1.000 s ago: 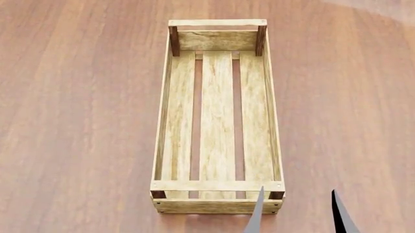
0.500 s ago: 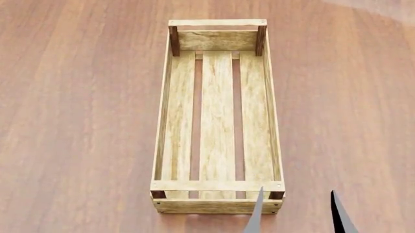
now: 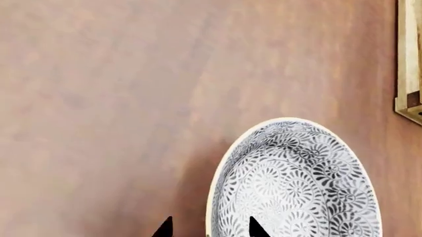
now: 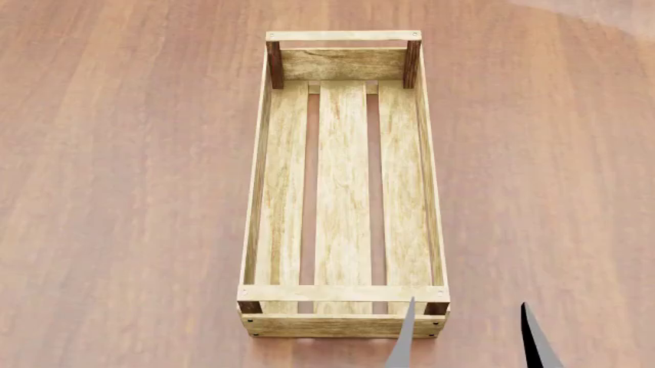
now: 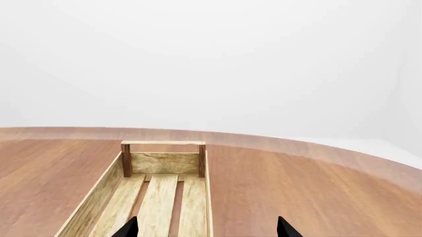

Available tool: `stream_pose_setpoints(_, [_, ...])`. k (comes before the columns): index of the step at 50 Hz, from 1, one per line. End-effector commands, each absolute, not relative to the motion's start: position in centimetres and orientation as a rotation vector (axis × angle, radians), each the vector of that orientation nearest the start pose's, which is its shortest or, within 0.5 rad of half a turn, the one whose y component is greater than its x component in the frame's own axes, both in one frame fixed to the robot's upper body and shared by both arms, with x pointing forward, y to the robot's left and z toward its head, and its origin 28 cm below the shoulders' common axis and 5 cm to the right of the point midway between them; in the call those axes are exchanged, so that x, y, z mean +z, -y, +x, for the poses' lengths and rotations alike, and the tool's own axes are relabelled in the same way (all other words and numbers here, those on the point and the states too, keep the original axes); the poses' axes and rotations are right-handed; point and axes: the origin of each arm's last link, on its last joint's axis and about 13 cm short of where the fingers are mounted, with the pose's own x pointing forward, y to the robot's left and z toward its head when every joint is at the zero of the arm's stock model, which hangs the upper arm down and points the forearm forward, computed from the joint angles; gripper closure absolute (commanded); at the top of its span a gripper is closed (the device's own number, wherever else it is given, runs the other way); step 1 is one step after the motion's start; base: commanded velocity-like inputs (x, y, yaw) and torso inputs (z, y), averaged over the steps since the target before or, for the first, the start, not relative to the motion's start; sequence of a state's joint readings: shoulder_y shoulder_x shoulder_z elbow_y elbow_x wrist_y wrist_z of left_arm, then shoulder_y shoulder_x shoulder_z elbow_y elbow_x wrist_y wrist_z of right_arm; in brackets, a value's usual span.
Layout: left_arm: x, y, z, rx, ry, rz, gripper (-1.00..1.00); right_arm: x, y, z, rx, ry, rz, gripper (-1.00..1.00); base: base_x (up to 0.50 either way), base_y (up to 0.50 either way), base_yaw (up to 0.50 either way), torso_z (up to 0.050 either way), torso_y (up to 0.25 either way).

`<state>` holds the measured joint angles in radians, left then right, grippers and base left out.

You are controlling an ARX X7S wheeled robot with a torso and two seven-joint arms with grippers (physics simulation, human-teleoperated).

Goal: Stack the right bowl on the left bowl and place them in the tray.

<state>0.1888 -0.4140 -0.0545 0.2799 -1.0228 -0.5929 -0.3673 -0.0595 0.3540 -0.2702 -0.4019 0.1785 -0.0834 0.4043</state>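
A wood table (image 4: 123, 192) filled the head view, and on it the tray (image 4: 259, 192) lay lengthwise away from the robot — three floor slats, low sides, dark corner posts, and nothing inside. No bowl was in it, so by the look of things neither the stacking nor the placing was done.

Only one bowl (image 3: 297, 182) could be seen, in the left wrist view: a shallow dish with a pale rim and a dense grey floral pattern, sitting on the table close to a corner of the tray (image 3: 408, 59) but apart from it. Whether this was the left or the right bowl could not be told from that view alone, and the second bowl showed in no picture.

The left gripper (image 3: 207, 228) hung over that bowl's edge, its two dark tips parted — one over the rim, the other over bare table — and closed on nothing; it seemed placed to straddle the rim, though no contact was visible.

The right gripper (image 4: 465, 336) sat at the near end of the tray, its two tips set wide apart and empty; its wrist camera looked down the length of the tray (image 5: 165, 163) toward a blank white backdrop.

Everything in the task appeared left to do: lift one bowl, nest it in the other, then move the pair into the tray.
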Motion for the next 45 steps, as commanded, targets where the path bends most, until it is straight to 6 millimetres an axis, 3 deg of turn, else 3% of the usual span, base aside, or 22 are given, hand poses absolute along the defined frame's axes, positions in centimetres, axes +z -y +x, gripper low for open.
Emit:
stream_pose_setpoints(1, [2.9, -26.0, 14.9, 0.081, -0.587, -0.457, 1.00, 8.5, 10.3, 18.8, -0.030, 0.360, -0.032, -1.00, 0.00, 0.00, 0.00, 0.000, 0.000])
stream_pose_setpoints(15, [4.8, -25.8, 15.0, 0.020, -0.468, -0.364, 1.00, 8.4, 10.3, 18.9, -0.027, 0.353, -0.035, -1.00, 0.00, 0.00, 0.00, 0.000, 0.000])
stream_pose_setpoints(28, [10.9, -26.3, 17.5, -0.031, -0.257, -0.284, 1.00, 8.5, 10.3, 18.9, -0.026, 0.351, -0.033, -1.00, 0.00, 0.00, 0.00, 0.000, 0.000])
stream_pose_setpoints(34, [12.8, -26.7, 18.5, -0.026, -0.209, -0.258, 1.00, 8.5, 10.4, 18.9, -0.028, 0.352, -0.030, -1.00, 0.00, 0.00, 0.00, 0.000, 0.000])
stream_pose_setpoints(45, [15.5, -29.6, 17.8, 0.090, -0.136, -0.293, 1.00, 8.6, 10.5, 18.9, -0.030, 0.352, -0.031, -1.00, 0.00, 0.00, 0.00, 0.000, 0.000])
